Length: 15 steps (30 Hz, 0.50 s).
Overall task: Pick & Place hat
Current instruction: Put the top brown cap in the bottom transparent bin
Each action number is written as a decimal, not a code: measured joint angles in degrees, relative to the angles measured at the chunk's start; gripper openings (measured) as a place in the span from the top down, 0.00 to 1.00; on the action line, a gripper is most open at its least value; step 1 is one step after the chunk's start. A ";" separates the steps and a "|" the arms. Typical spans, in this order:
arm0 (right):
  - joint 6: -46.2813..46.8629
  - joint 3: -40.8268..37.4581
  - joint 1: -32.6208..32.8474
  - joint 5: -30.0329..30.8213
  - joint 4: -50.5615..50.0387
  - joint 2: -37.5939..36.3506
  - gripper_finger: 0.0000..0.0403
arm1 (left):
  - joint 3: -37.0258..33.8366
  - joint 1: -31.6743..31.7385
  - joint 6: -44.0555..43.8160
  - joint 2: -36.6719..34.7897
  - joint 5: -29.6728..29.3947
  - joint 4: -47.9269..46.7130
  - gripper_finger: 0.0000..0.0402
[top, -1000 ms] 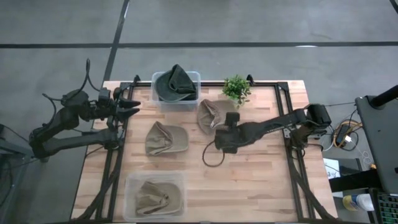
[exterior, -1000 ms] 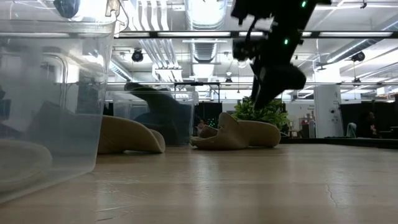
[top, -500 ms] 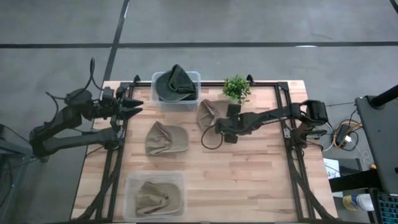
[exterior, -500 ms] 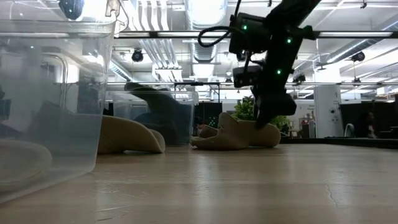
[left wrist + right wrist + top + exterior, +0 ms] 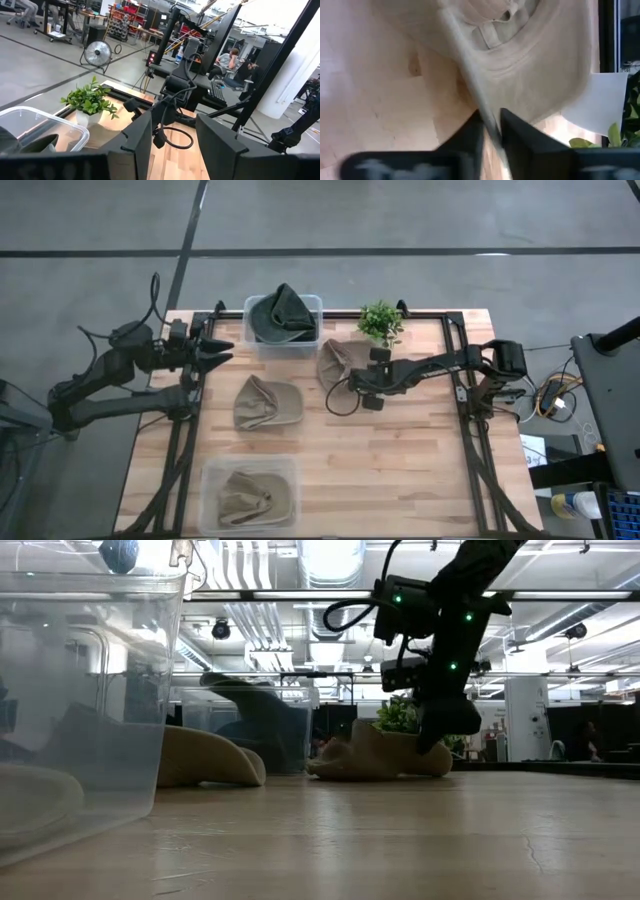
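The right hand (image 5: pixel 352 383) is down at the edge of the tan hat (image 5: pixel 334 362), which lies on the wooden surface (image 5: pixel 420 460) beside the small green plant (image 5: pixel 380 322). Its two fingers (image 5: pixel 470 137) are close together, pinching the hat's thin rim. The hat is soft, floppy and light brown, with no words to read on it; the left hand (image 5: pixel 218 351) waits open at the far left edge.

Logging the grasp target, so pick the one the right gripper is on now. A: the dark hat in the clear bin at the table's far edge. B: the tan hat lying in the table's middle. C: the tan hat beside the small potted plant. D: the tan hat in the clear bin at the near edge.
C: the right gripper sits at the edge of the tan fabric hat beside the small green potted plant, and its wrist view shows that hat's rim between its fingers.
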 joint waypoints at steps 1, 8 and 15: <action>-0.05 0.13 0.04 0.02 -0.12 0.00 0.93 | 0.00 0.01 -0.02 0.05 0.00 0.00 0.63; 4.05 4.35 1.58 1.34 -3.63 -0.39 0.97 | 0.00 0.01 -0.13 0.06 0.00 0.02 0.63; 5.06 11.33 6.03 1.95 -7.51 -0.50 0.97 | 0.00 -0.02 -0.15 0.06 0.00 0.00 0.63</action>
